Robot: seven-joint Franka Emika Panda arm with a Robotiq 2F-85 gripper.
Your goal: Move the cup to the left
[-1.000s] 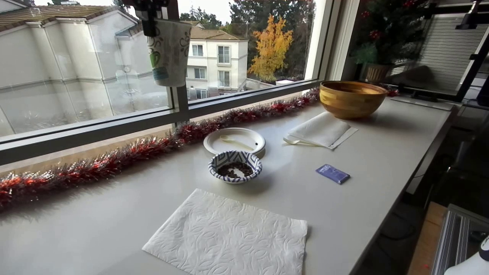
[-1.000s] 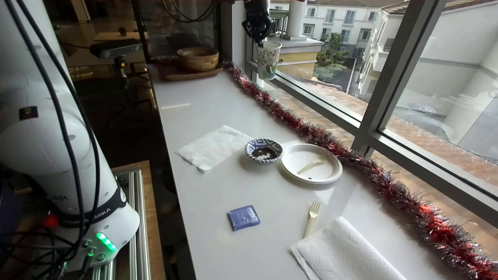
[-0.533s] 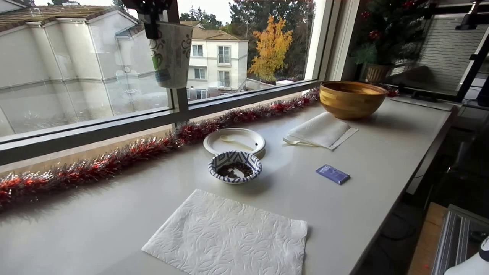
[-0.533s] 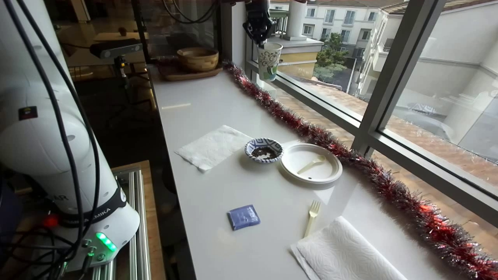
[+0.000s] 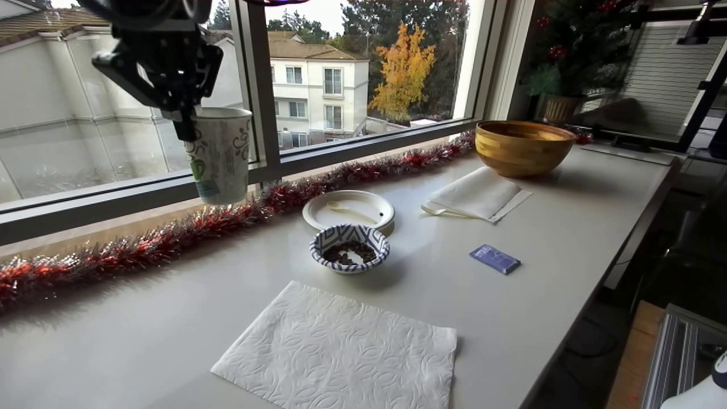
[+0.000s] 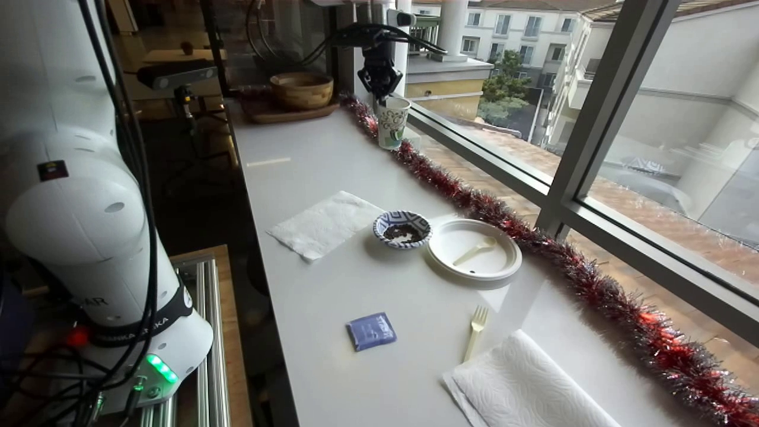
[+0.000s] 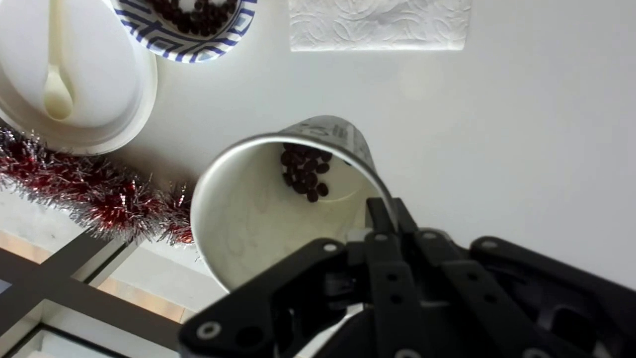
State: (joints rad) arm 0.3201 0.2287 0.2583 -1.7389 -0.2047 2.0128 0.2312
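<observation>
The cup is a pale paper tumbler with a swirl, green and blue print. It shows in both exterior views (image 5: 221, 162) (image 6: 392, 126) and in the wrist view (image 7: 238, 219), roughly upright and off the table near the window side. Dark beans (image 7: 305, 171) lie in its bottom. My gripper (image 5: 187, 122) is shut on the cup's rim, one finger inside the wall and one outside. The gripper also shows in an exterior view (image 6: 381, 99) and in the wrist view (image 7: 390, 214).
A patterned bowl of beans (image 5: 319, 262), a white plate (image 5: 308, 213) with a spoon, a paper towel (image 5: 346, 346), a blue packet (image 5: 494, 259), a folded towel (image 5: 483, 193), a fork (image 6: 476, 332) and a wooden bowl (image 5: 522, 150) are on the table. Tinsel (image 5: 142, 238) lines the window.
The gripper has come down with the cup still held. In both exterior views the cup is lower and further left. The things on the table have not moved.
</observation>
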